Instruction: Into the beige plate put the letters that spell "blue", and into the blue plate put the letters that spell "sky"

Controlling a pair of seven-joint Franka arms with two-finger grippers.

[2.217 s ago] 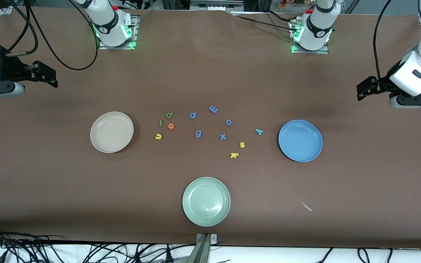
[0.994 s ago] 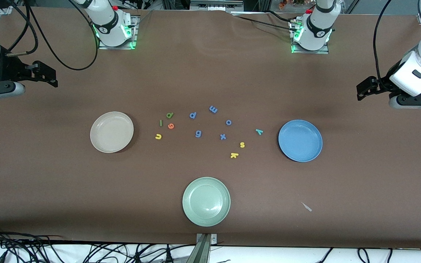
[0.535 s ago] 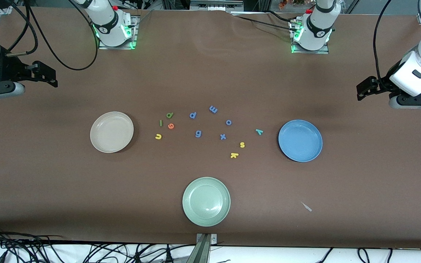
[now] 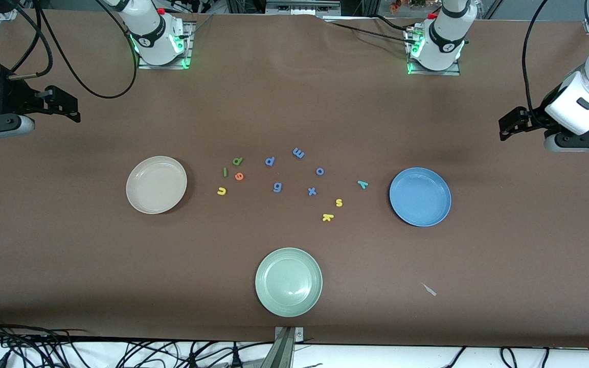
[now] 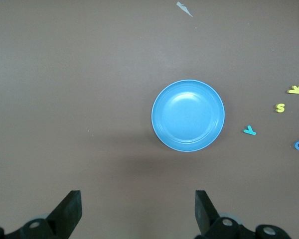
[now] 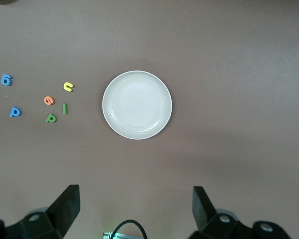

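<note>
The beige plate [image 4: 156,184] [image 6: 137,104] lies toward the right arm's end, the blue plate [image 4: 420,197] [image 5: 188,115] toward the left arm's. Beside the beige plate lie light green b [image 4: 238,161], dark green l [image 4: 225,172], orange e [image 4: 239,177] and yellow u [image 4: 221,191]. Beside the blue plate lie teal y [image 4: 362,184], yellow s [image 4: 339,203] and yellow k [image 4: 327,217]. My right gripper [image 4: 72,110] [image 6: 135,196] hangs open and empty high over its table end. My left gripper [image 4: 504,128] [image 5: 138,199] hangs open and empty over the other end.
Blue letters p [image 4: 270,161], m [image 4: 298,153], o [image 4: 320,171], g [image 4: 277,187] and x [image 4: 312,191] lie between the two groups. A pale green plate [image 4: 288,281] sits nearer the front camera. A small pale scrap [image 4: 429,289] lies near the front edge.
</note>
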